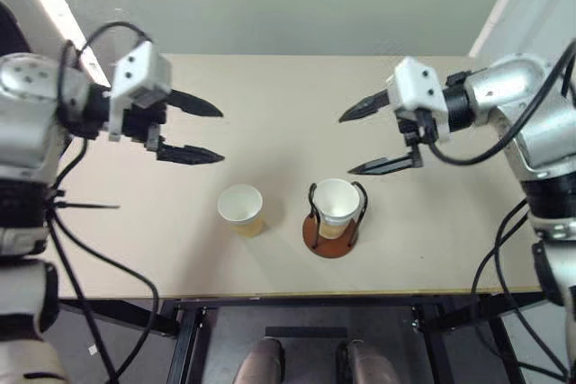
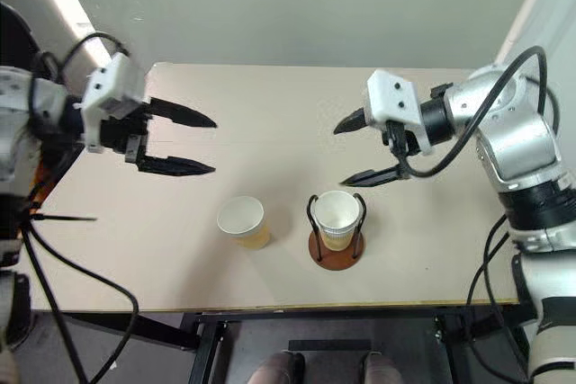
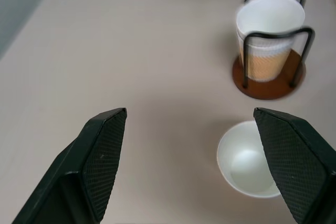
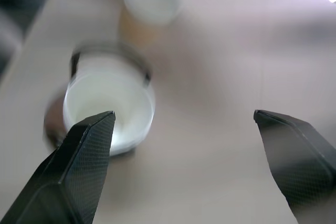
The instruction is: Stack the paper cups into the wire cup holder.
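Left gripper (image 1: 210,132) and right gripper (image 1: 360,141) both gape wide, empty — the loose paper cup (image 1: 241,209) looks light, crushable; pinch gently near its rim.

Even, soft overhead light covers the pale beige tabletop (image 1: 270,105), with a bright white strip of glare along the far left edge of the head views and only faint, diffuse shadows beside the tan paper cup with a white rim (image 1: 241,209) and the round reddish-brown wire cup holder (image 1: 329,233). The head views are sharp. The right wrist view is motion-blurred, smearing the holder and the cups, while the left wrist view is only mildly soft.
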